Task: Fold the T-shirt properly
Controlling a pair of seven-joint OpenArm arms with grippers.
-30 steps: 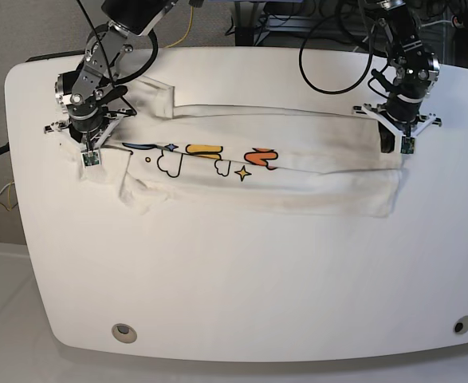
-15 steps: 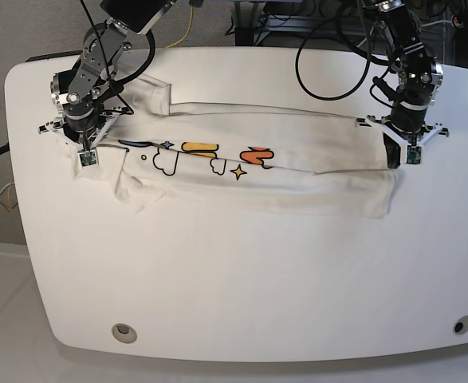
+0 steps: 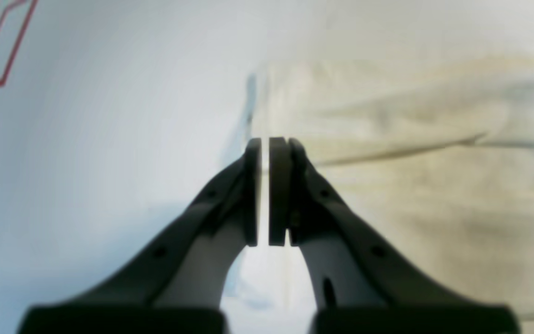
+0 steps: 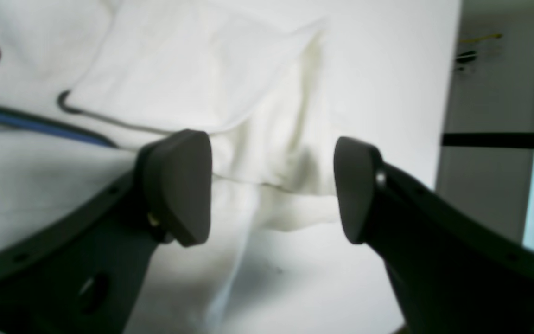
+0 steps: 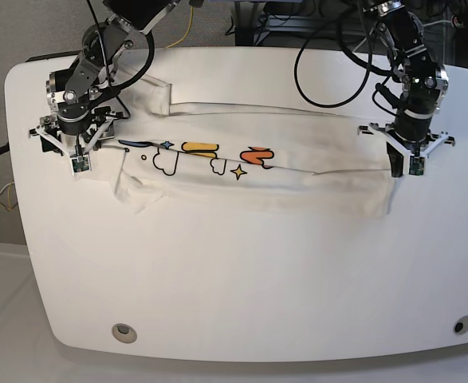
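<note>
Although the T-shirt already lies as a long narrow band across the far half of the table, with its upper and lower parts turned in over the middle so that only a strip of the print (a cloud, a star, some yellow and orange lettering) shows, it is by my reckoning no more than partway folded. One sleeve end at the base view's left spills out crumpled below the band, and the band has yet to be brought end over end into a compact packet. At that crumpled end the right gripper hangs well above the cloth with its jaws spread wide and nothing between them; its wrist view shows rumpled fabric and the table edge below. At the other end the left gripper has its jaws pressed almost together, a thin slit between them, and sits at the shirt's edge; whether a thin layer of cloth is caught there I cannot tell, since the slit looks bare. What remains, I judge, is tidying the loose sleeve and making the crosswise folds.
</note>
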